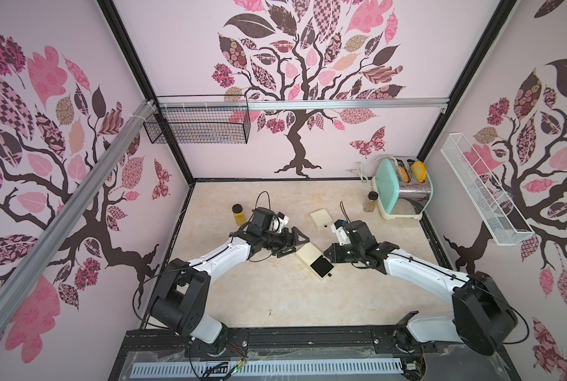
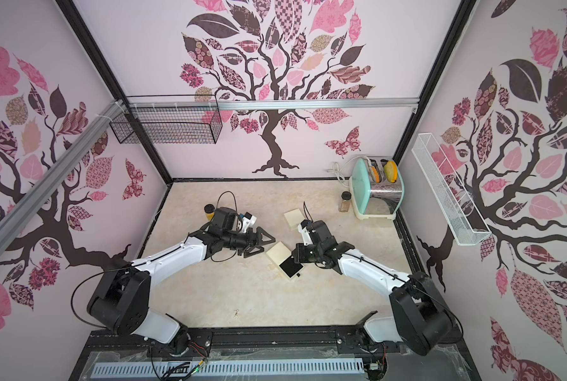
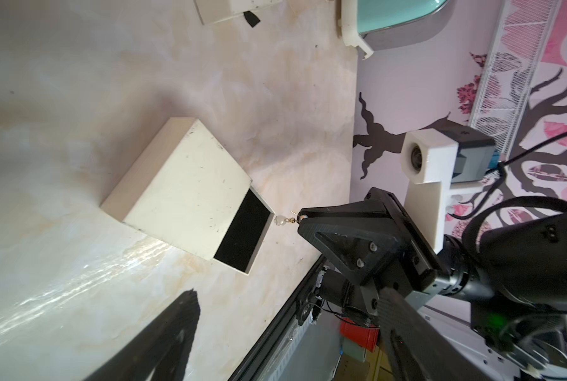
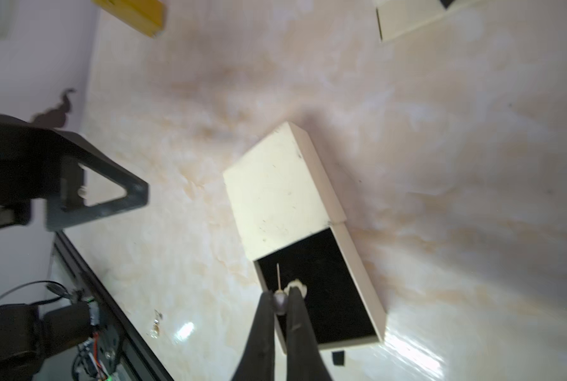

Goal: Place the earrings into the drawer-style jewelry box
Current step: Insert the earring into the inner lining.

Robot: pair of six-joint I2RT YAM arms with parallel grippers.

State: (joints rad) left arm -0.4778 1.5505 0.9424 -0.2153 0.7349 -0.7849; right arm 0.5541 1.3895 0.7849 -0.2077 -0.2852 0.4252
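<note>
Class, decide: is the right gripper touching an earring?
Touching: the right wrist view shows the right gripper pinching the earring, over the open drawer.

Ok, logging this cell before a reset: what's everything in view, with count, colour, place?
jewelry box: 1, cream, black-lined drawer open, table centre
second box: 1, cream, behind it
held earring: 1, pale metal, in right gripper at drawer
loose earring: 1, pale metal, near table's front edge
toaster: 1, mint green, back right corner
yellow jar: 1, black lid, behind left arm
brown jar: 1, black lid, beside toaster
black wire basket: 1, back wall
white wire basket: 1, right wall
left gripper: 1, black, open, beside box
right gripper: 1, black, shut on held earring
</note>
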